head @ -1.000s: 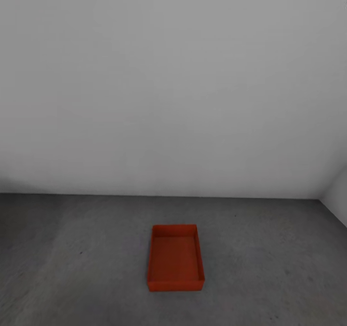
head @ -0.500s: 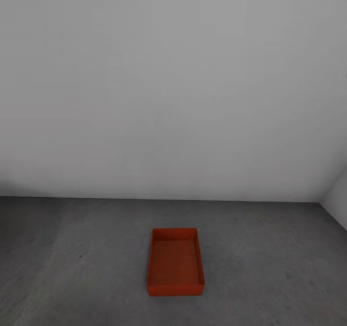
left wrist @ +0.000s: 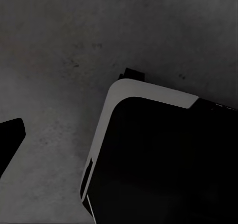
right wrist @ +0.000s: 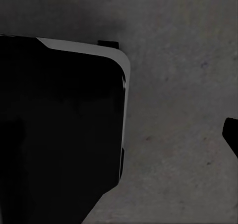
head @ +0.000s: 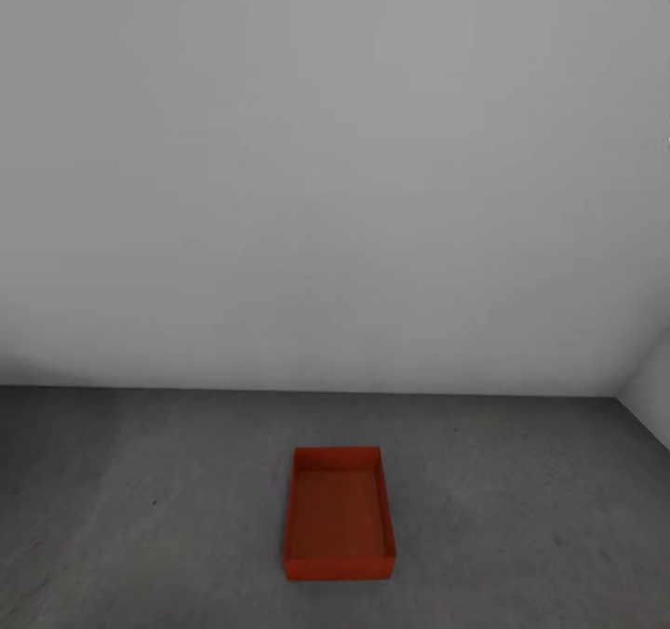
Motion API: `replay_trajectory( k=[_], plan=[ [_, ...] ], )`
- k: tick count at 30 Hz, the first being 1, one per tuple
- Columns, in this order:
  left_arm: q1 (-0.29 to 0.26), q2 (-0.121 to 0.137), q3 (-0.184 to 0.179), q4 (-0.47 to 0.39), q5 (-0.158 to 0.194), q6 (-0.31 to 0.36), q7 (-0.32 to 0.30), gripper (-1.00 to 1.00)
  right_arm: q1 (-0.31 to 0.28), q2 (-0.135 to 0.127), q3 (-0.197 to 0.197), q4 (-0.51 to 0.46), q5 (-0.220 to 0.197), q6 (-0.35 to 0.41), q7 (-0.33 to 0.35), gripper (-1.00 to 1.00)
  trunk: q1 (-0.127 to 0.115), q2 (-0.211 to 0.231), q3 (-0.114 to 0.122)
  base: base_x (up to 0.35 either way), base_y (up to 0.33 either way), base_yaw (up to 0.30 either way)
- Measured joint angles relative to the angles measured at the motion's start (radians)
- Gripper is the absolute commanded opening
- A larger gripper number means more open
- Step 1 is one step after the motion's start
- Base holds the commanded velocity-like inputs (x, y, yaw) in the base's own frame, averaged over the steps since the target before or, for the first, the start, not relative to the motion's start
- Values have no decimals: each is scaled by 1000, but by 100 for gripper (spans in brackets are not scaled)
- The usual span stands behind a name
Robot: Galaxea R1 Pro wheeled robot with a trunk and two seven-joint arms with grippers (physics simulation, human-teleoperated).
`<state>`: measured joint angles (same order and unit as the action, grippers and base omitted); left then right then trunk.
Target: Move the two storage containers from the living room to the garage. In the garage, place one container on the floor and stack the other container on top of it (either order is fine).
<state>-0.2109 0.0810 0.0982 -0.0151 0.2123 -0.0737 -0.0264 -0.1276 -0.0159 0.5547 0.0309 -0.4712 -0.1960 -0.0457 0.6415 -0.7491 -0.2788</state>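
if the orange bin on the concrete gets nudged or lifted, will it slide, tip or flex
The storage container sits flat on the rough concrete floor, low and wide, so it would probably scrape along rather than tip. Its straight, even walls suggest it is stiff. It looks empty, so it is likely light, and the smooth walls may be slippery to grip.

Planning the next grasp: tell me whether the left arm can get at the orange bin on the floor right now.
Probably not yet. The orange bin sits alone on the concrete floor ahead, nothing blocking it, but the left wrist view looks down at the robot's base.

Orange-red rectangular open-top plastic storage container (head: 339, 517), plain walls. Dark grey mottled concrete floor (head: 521, 499). Plain white wall (head: 335, 164), unmarked.
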Motion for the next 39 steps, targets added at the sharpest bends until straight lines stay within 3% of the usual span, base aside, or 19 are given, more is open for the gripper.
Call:
replay_trajectory(
  k=[39],
  plan=[
    [0,0,0,0,0,0,0,100,0,0,0,0,0,0,0,100,0,0,63,0,0,0]
  ],
)
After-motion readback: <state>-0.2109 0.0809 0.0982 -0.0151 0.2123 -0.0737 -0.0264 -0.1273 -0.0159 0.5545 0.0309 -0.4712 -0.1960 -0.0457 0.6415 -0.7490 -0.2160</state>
